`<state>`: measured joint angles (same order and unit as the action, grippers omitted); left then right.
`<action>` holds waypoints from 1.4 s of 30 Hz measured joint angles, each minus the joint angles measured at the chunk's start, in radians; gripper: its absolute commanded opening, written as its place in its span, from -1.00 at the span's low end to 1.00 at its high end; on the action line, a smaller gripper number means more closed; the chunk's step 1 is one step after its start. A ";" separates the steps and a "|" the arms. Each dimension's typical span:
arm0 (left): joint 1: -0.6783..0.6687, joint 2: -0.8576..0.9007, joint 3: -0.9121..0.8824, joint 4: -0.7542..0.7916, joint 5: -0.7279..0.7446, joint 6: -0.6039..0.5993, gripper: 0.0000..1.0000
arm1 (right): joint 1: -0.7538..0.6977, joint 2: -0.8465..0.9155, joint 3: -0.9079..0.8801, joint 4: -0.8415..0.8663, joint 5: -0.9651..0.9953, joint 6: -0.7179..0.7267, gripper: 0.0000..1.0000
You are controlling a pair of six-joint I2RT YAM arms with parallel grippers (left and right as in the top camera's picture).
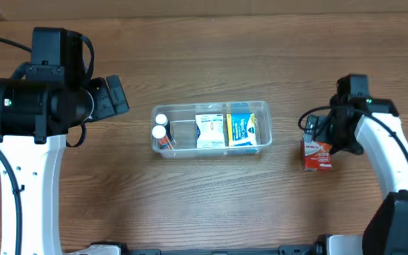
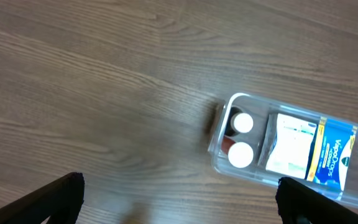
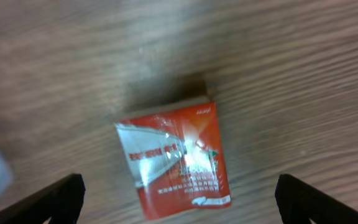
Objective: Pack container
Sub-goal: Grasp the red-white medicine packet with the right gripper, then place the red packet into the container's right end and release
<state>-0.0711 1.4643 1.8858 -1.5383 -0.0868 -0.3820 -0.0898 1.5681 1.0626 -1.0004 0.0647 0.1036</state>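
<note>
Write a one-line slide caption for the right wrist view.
Open right gripper poised over a red packet lying flat on the wooden table.

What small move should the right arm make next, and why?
Probably lower the right gripper straight down and close it on the red packet. The gripper is open above the packet, which lies flat on the table, outside the container.

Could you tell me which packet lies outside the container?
The red packet on the table, right of the container; the white packet and the blue packet lie inside it.
</note>
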 measured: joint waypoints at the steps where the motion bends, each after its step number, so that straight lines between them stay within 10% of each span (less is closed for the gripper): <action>1: 0.000 0.000 0.000 0.002 0.000 0.000 1.00 | 0.000 0.000 -0.033 0.041 -0.003 -0.007 1.00; 30: 0.000 0.000 0.000 -0.004 0.000 0.000 1.00 | 0.000 0.062 -0.242 0.336 -0.007 -0.029 0.94; 42: 0.000 0.000 0.000 -0.009 0.000 0.000 1.00 | 0.000 0.089 -0.211 0.321 -0.016 -0.027 0.29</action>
<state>-0.0711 1.4643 1.8858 -1.5471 -0.0868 -0.3820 -0.0902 1.6569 0.8520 -0.6796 0.0486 0.0769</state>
